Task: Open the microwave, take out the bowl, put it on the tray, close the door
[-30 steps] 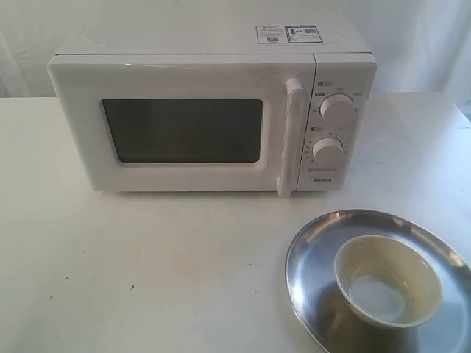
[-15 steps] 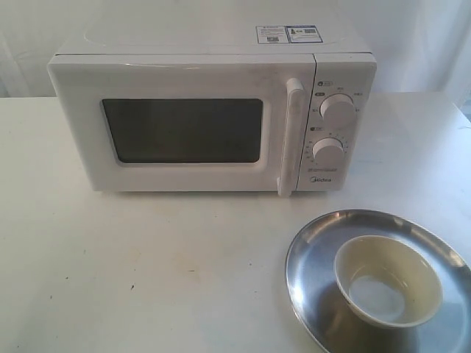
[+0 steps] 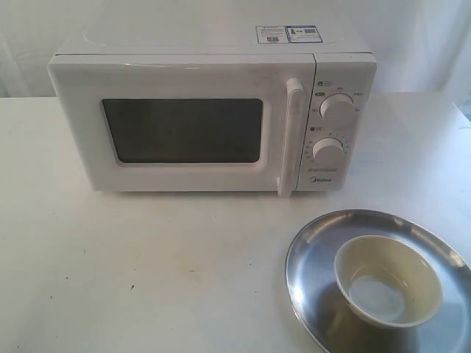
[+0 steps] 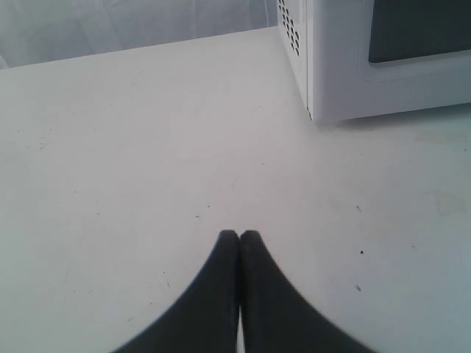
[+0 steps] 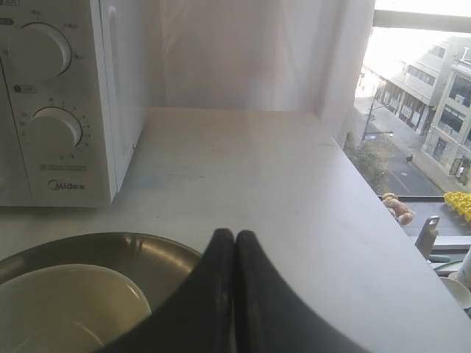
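Observation:
The white microwave [image 3: 213, 118] stands at the back of the table, its door [image 3: 184, 129] shut with the bar handle [image 3: 291, 136] flush beside the two knobs. The cream bowl [image 3: 388, 279] sits inside the silver tray [image 3: 316, 257] at the front right. Neither arm shows in the exterior view. My left gripper [image 4: 239, 234] is shut with nothing in it, over bare table short of the microwave's corner [image 4: 316, 66]. Shut and empty too, my right gripper [image 5: 234, 234] hangs at the tray's rim [image 5: 147, 246], with the bowl [image 5: 66, 301] beside it and the knob panel [image 5: 51, 103] beyond.
The white table [image 3: 147, 265] stretches in front of the microwave. Its edge [image 5: 383, 213] runs close past the right gripper, with a window and street beyond. A white curtain [image 3: 412, 37] hangs behind the microwave.

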